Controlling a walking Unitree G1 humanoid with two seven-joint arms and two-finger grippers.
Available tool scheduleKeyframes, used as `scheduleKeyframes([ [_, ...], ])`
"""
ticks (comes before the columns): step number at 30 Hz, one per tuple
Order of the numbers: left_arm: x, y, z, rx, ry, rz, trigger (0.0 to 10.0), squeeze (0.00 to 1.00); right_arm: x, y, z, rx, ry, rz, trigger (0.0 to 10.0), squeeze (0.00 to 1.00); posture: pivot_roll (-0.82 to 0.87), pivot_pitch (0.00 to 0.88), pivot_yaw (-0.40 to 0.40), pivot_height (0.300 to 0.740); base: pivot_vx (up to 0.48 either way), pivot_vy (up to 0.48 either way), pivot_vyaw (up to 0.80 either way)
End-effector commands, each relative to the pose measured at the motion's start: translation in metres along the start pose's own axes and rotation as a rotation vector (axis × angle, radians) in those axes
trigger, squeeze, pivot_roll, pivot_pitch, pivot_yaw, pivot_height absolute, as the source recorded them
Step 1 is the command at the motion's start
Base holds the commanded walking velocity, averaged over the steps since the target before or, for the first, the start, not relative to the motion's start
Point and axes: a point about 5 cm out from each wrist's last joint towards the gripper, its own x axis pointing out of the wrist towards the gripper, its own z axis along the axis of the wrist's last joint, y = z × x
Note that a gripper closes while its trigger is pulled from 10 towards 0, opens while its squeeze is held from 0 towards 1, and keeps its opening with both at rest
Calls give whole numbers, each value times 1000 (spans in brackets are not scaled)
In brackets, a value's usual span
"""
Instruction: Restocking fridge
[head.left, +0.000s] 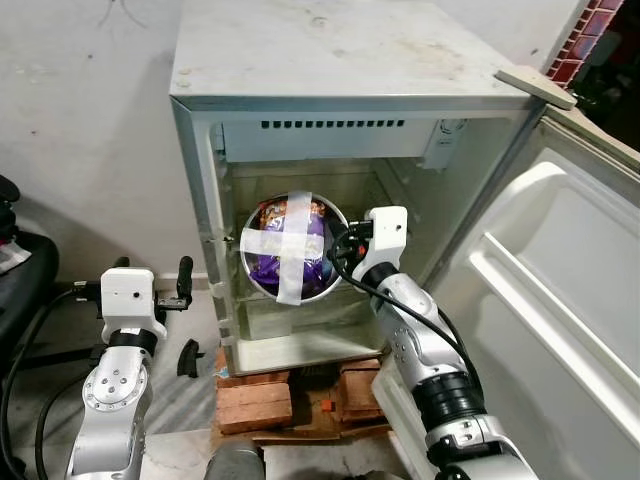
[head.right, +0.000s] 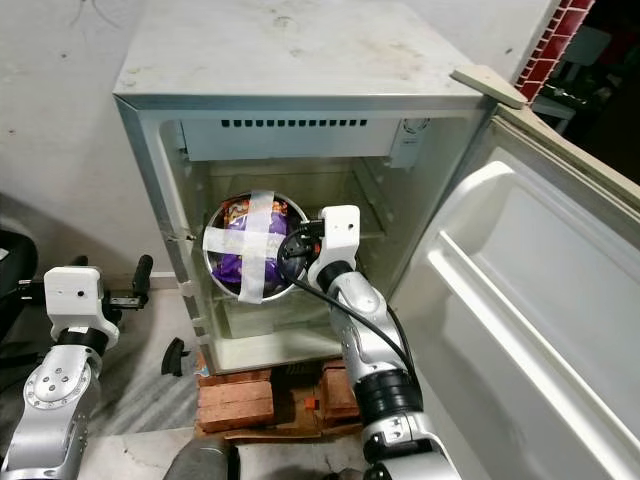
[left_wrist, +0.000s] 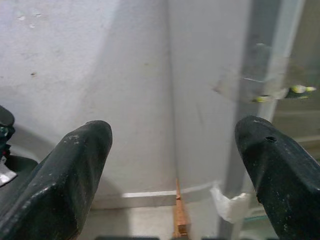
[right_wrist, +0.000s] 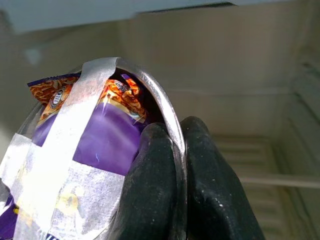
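Observation:
A steel bowl (head.left: 292, 249) holding purple and orange snack packets, sealed with a cross of white tape, hangs tilted just inside the open mini fridge (head.left: 340, 90). My right gripper (head.left: 343, 248) is shut on the bowl's rim (right_wrist: 172, 135), one finger (right_wrist: 155, 185) inside and one outside. In the right eye view the bowl (head.right: 252, 246) faces the camera at the level of the fridge's wire shelf (right_wrist: 260, 160). My left gripper (head.left: 150, 290) is held open beside the fridge's left wall, its fingers (left_wrist: 70, 175) wide apart with nothing between them.
The fridge door (head.left: 560, 290) stands swung open on the right. The fridge rests on red bricks (head.left: 255, 400). A white wall (head.left: 80, 120) lies behind, and dark objects with cables (head.left: 20, 270) sit on the floor at the left.

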Motion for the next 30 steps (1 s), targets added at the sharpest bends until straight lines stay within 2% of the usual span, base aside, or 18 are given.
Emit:
scheduleKeyframes([
  [1,-2,-1,2,5,-1,-6,10000,0,5,-1,9,-9,-29,-11,10000,0,238,0,-79,740,0,0,0],
  [8,-11,2,-2,21,20,-2,10000,0,2,-19,1,-21,2,-145,10000,0,250,7,-81,740,0,0,0],
  [10,-11,2,-2,26,31,4,10000,0,2,-22,-4,16,24,-176,10000,0,255,16,-81,740,0,0,0],
  [18,-23,3,-2,35,57,15,10000,0,15,-14,-6,26,37,-203,10000,0,284,60,-88,740,0,0,0],
  [24,-48,7,-3,36,97,37,10000,0,32,-20,16,67,-16,-276,10000,0,332,129,-101,740,0,0,0],
  [30,-63,11,-1,40,120,52,10000,0,40,-33,39,80,-75,-332,10000,0,358,160,-107,740,0,0,0],
])
